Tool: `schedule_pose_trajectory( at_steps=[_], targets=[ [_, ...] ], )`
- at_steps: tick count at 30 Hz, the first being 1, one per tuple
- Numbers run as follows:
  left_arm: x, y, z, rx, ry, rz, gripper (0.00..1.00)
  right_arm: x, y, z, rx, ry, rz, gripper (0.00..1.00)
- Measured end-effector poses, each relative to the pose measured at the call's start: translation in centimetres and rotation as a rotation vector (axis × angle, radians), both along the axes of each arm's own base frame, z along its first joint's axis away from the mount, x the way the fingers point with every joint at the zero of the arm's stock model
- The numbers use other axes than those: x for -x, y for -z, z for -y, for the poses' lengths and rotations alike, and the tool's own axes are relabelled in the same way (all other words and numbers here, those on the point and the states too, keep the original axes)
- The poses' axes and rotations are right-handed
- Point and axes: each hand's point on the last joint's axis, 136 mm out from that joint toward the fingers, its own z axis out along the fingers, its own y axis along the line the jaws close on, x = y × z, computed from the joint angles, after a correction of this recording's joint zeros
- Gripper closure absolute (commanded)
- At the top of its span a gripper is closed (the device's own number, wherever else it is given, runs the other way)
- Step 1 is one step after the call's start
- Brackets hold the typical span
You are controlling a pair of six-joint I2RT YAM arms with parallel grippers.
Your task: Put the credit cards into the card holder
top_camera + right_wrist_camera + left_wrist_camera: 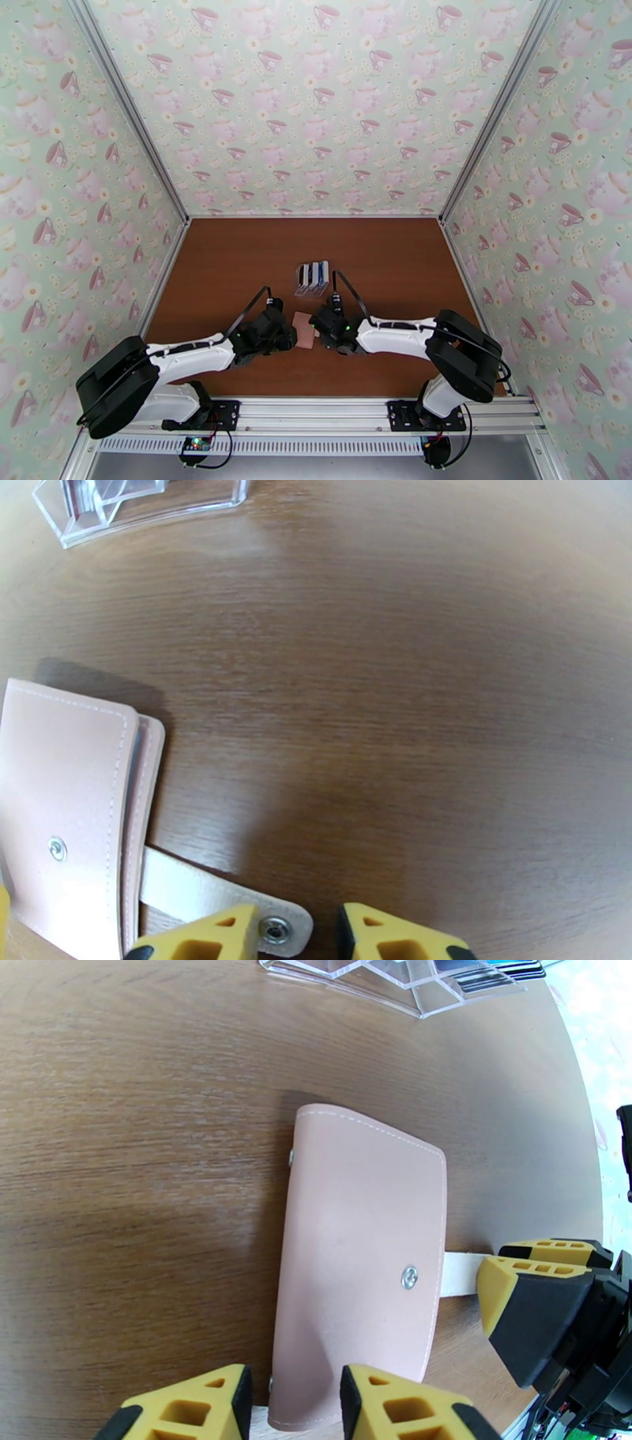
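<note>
Bracketing near edge of closed card holder [359, 1268] with narrowly parted left gripper [294, 1378]; flanking its snap tab [213, 894] with narrowly parted right gripper [299, 913].

Card holder [359, 1276] — matt leather-look, stitched edge, shiny metal snap [408, 1277]. Bench [142, 1157] — wood-grain, faint sheen. Card rack [395, 976] clear glossy plastic.

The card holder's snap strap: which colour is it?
Pale cream strap, lighter than the pink card holder; clearest in the right wrist view.
</note>
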Motion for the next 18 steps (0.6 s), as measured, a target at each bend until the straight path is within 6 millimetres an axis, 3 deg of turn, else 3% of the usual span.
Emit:
schedule_pose_trajectory(
  at_steps=[6, 10, 18],
  targets=[
    [-0.1, -0.1, 0.1, 0.002, 0.001, 0.002, 0.63, -0.4, -1.3, -0.6, -0.004, -0.025, 0.015, 0.51],
    [-0.2, -0.6, 0.2, 0.013, 0.001, 0.011, 0.62, -0.5, -3.6, -0.8, -0.047, -0.037, 0.050, 0.44],
    [-0.5, -3.5, 0.5, 0.067, 0.002, 0.068, 0.62, -0.9, -7.5, -1.5, -0.138, -0.047, 0.109, 0.46]
  ],
)
